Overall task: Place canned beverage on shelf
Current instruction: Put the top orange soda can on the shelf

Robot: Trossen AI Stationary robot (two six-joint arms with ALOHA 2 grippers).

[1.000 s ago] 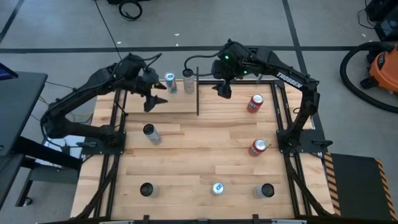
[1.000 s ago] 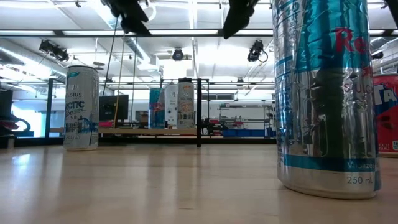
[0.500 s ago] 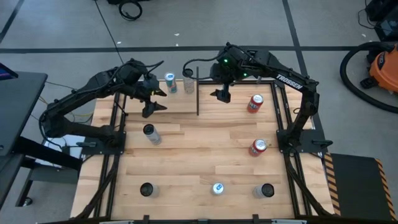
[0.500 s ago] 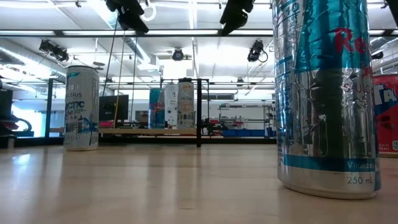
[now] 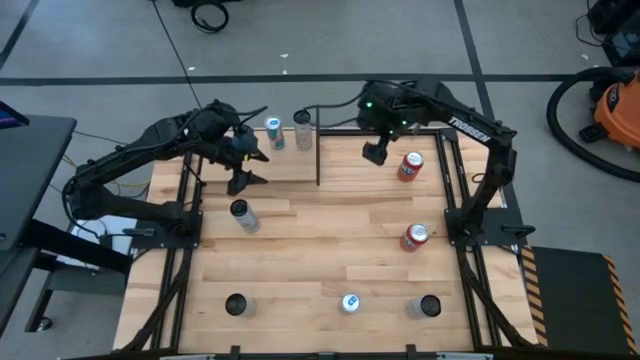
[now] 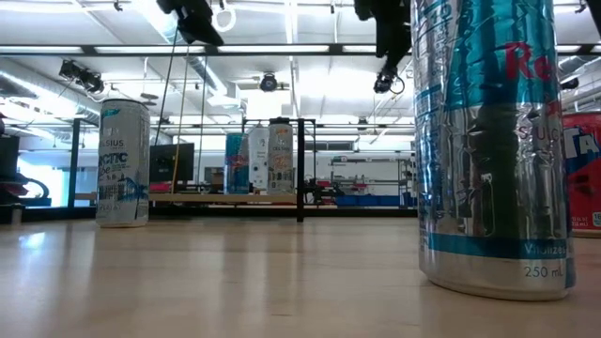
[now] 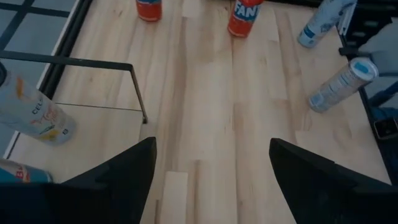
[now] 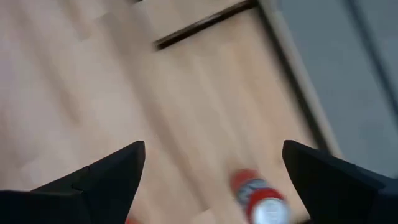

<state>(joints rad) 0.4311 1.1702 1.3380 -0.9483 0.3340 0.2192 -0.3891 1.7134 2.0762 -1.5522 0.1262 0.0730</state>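
The shelf (image 5: 285,168), a pale panel edged by black rods, sits at the table's far left. Two canned beverages (image 5: 273,133) (image 5: 303,130) stand upright on it near its far edge. My left gripper (image 5: 246,181) hovers open over the shelf's near left part, with nothing between its fingers (image 7: 211,180). My right gripper (image 5: 375,153) hangs open above the table, right of the shelf's black post and just left of a red can (image 5: 410,165). That red can (image 8: 258,196) also shows in the right wrist view, standing on the tabletop.
A second red can (image 5: 415,236) stands at the right. A silver can (image 5: 243,215) stands near the shelf's front edge. Three more cans (image 5: 235,304) (image 5: 350,302) (image 5: 427,306) stand along the near edge. Black frame rails (image 5: 458,190) run along both sides.
My right gripper has swung toward the table's right edge, from beside the shelf's post toward the far red can, and has rolled and tipped to point more steeply down. My left gripper has drifted a little toward the near edge over the shelf, still open.
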